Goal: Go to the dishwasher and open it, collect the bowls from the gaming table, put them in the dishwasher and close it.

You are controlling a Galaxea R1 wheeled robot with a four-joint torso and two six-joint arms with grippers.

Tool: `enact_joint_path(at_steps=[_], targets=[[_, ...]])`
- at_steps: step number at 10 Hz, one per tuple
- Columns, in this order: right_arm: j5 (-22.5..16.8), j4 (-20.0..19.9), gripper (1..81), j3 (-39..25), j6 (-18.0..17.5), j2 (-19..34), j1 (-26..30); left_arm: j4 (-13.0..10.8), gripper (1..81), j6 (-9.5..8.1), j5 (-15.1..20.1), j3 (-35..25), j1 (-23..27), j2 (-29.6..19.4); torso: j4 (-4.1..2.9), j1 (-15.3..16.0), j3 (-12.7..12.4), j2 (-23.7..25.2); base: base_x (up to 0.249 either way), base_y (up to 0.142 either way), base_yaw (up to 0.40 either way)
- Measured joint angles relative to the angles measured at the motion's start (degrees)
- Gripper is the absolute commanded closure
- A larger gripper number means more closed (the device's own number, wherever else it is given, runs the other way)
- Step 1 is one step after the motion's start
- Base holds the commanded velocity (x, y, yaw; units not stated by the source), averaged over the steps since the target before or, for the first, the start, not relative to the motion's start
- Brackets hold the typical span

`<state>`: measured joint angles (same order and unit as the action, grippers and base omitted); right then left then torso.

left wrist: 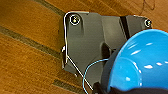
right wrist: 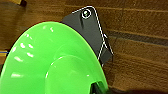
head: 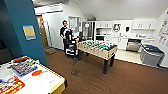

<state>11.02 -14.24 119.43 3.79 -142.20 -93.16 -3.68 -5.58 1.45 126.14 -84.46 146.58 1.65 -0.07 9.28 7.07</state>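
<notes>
In the left wrist view a bright blue bowl (left wrist: 140, 62) hangs over the wooden floor, with my left gripper (left wrist: 117, 89) shut on its rim. In the right wrist view a wide light green bowl (right wrist: 50, 62) hangs over the same floor, and my right gripper (right wrist: 96, 87) is shut on its edge. The gaming table (head: 48, 80), with a white top and yellow sides, stands close at the lower left of the head view. The dishwasher (head: 133, 45) shows as a steel front under the white counter in the far kitchen; I cannot tell whether its door is open.
A foosball table (head: 98, 50) stands mid-room between me and the kitchen. A person (head: 64, 32) stands behind a dark cart (head: 72, 47). A grey bin (head: 151, 55) sits at the right wall. A teal wall corner (head: 27, 32) rises at left. A flat orange-red piece (head: 37, 72) lies on the gaming table.
</notes>
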Motion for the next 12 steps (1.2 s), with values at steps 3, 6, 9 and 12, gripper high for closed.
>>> enact_joint_path(at_steps=[3,6,9,12], targets=[[0.00,0.00,81.1,1.38,0.00,-0.72,-0.02,0.00,81.1,0.00,-0.02,0.05,0.00,0.00,0.00,0.00,0.00,0.00,0.000,0.000,-0.385],[-0.02,0.00,81.1,1.68,0.00,-0.96,-0.02,0.00,81.1,0.00,-0.02,0.05,0.01,0.11,0.00,0.00,0.00,0.00,0.000,0.000,-0.375],[-0.02,0.07,81.1,1.85,0.00,-0.94,0.28,0.00,81.1,0.00,0.02,0.07,-0.05,0.22,0.00,0.00,0.00,0.02,0.000,0.000,-0.347],[0.00,0.10,81.1,1.85,0.00,-0.94,0.30,0.00,81.1,0.00,0.04,0.07,-0.13,0.24,0.00,0.00,0.00,0.02,0.000,0.000,-0.347]])
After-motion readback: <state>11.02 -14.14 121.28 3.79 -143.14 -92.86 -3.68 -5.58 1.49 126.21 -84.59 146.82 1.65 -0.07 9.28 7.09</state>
